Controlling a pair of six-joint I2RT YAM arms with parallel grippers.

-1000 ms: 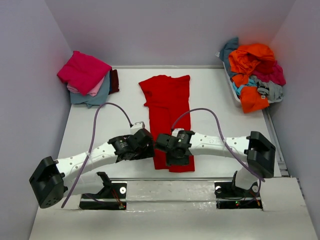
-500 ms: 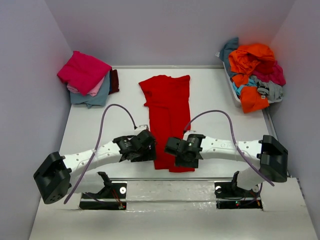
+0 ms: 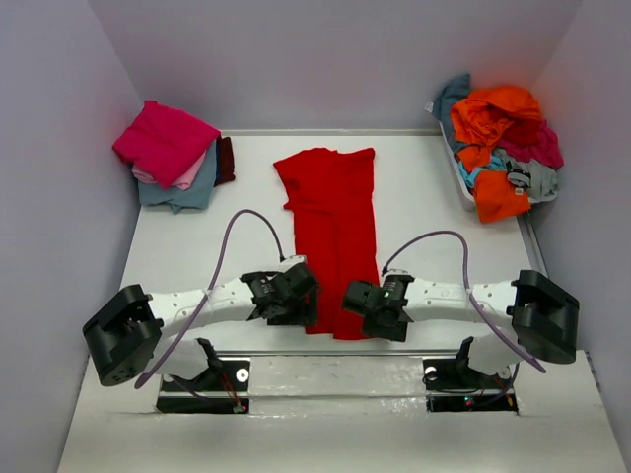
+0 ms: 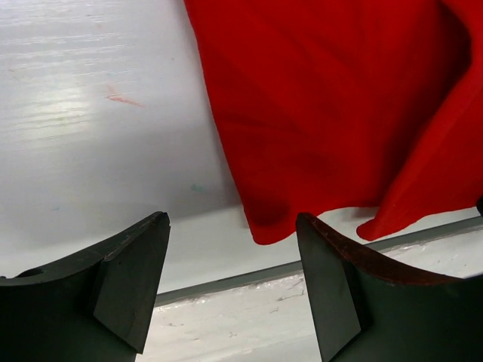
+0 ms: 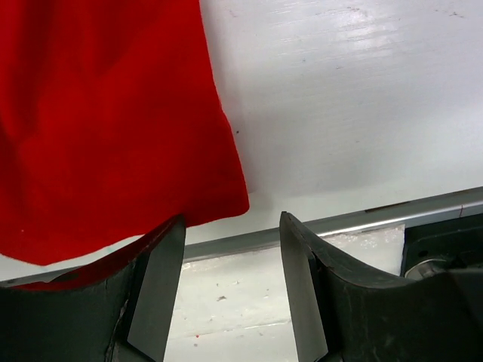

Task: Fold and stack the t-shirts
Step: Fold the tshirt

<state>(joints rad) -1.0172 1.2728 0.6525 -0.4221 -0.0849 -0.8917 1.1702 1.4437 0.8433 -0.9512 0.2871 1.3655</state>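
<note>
**Red t-shirt lies lengthwise on the table, both grippers open at its near hem**

The white table (image 3: 444, 236) carries a bright red t-shirt (image 3: 330, 227) down its middle. The shirt is folded into a long narrow strip, collar end towards the far wall and hem by the near edge. At the far right a white bin (image 3: 460, 185) holds a loose heap of unfolded t-shirts (image 3: 498, 138), with orange on top and magenta, teal and grey showing. At the far left sits a stack of folded t-shirts (image 3: 168, 148), magenta uppermost over pale pink, grey-blue and maroon. The left gripper (image 4: 232, 226) hangs over the hem's left corner, its fingers spread and nothing between them. The right gripper (image 5: 232, 219) hangs at the hem's right corner, fingers likewise apart and holding no cloth
</note>
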